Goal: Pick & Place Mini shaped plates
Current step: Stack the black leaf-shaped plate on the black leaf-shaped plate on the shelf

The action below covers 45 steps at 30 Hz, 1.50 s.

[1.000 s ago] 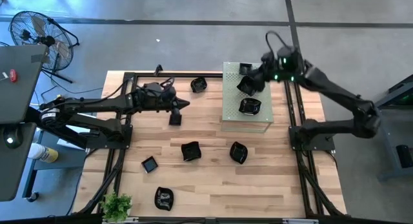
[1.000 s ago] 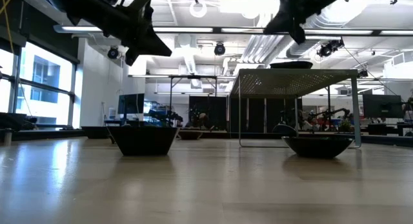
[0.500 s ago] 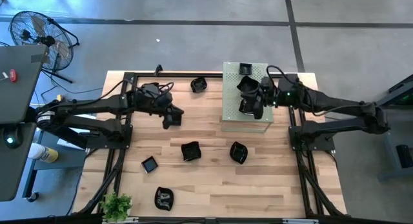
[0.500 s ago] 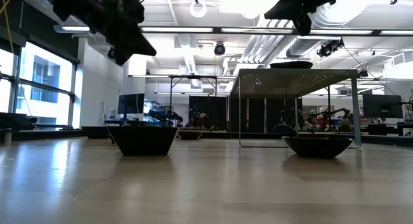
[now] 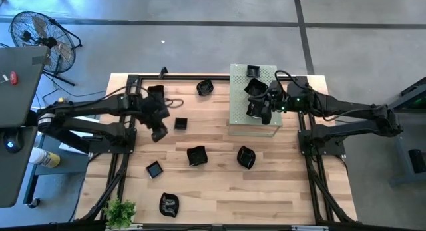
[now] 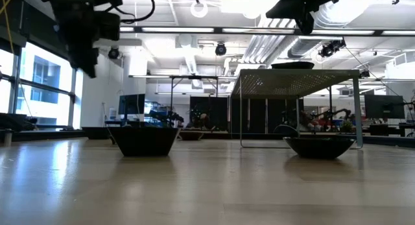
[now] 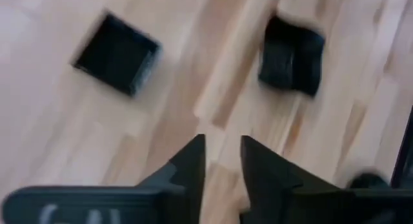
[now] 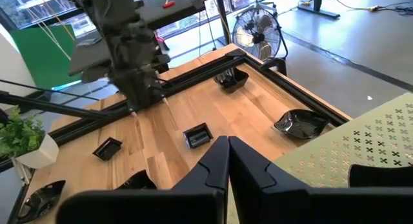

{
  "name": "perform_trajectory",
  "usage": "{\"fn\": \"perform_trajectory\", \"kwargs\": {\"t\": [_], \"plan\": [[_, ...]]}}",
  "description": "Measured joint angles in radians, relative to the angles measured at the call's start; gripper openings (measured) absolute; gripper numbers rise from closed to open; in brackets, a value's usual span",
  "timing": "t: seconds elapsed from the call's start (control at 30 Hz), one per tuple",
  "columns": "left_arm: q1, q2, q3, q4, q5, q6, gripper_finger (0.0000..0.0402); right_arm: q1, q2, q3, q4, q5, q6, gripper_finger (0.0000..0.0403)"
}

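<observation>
Several small glossy black mini plates lie flat on the wooden table: a square plate (image 5: pixel 180 123), a second square plate (image 5: pixel 154 169), a wavy plate (image 5: pixel 196 155) and a round plate (image 5: pixel 245 157). Three more plates (image 5: pixel 253 88) sit on the pale green perforated board (image 5: pixel 238 101). My left gripper (image 5: pixel 158 132) hangs above bare wood left of the first square plate, tipped steeply down and open (image 7: pixel 222 143), with nothing between its fingers. My right gripper (image 5: pixel 261 108) hovers over the board, nearly level and shut (image 8: pixel 227 146), holding nothing.
Another plate (image 5: pixel 205 86) lies at the far side and one (image 5: pixel 170 203) near the front edge beside a small potted plant (image 5: pixel 120 211). Black frame rails (image 5: pixel 126 151) run along both table sides. In the low view the board (image 6: pixel 295 74) stands raised on thin legs.
My left gripper has drawn back from over the square plate toward the table's left and near edges and tipped from nearly level to steeply down. My right gripper first swung from the board's far part toward its near part, then kept still. No plate has moved.
</observation>
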Motion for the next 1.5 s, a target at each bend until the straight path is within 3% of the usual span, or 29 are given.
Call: {"fn": "perform_trajectory", "kwargs": {"t": [0.13,0.33,0.5,0.6,0.8,1.1,1.5], "plan": [[-0.109,0.014,0.0,-0.018,-0.04,0.001,0.0137,0.0,0.0,0.0,0.0,-0.004,0.0,0.0003],[-0.244,0.051,-0.003,0.044,-0.113,-0.051,0.0144,0.0,0.0,0.0,0.0,-0.021,-0.002,0.0004],[-0.289,0.076,-0.042,0.187,-0.082,-0.166,0.0137,0.0,0.0,0.0,0.002,-0.031,-0.001,0.0005],[-0.313,0.097,-0.054,0.184,-0.094,-0.186,0.0134,0.0,0.0,0.0,0.003,-0.049,-0.001,0.0002],[-0.396,0.13,-0.054,0.213,-0.077,-0.136,0.0134,0.0,0.0,0.0,0.003,-0.06,-0.001,0.0003],[-0.608,0.234,-0.054,0.29,-0.005,-0.112,0.0134,0.0,0.0,0.0,0.002,-0.065,-0.003,0.0006],[-0.755,0.325,-0.054,0.445,0.019,-0.104,0.0134,0.0,0.0,0.0,0.003,-0.094,-0.008,0.0006]]}}
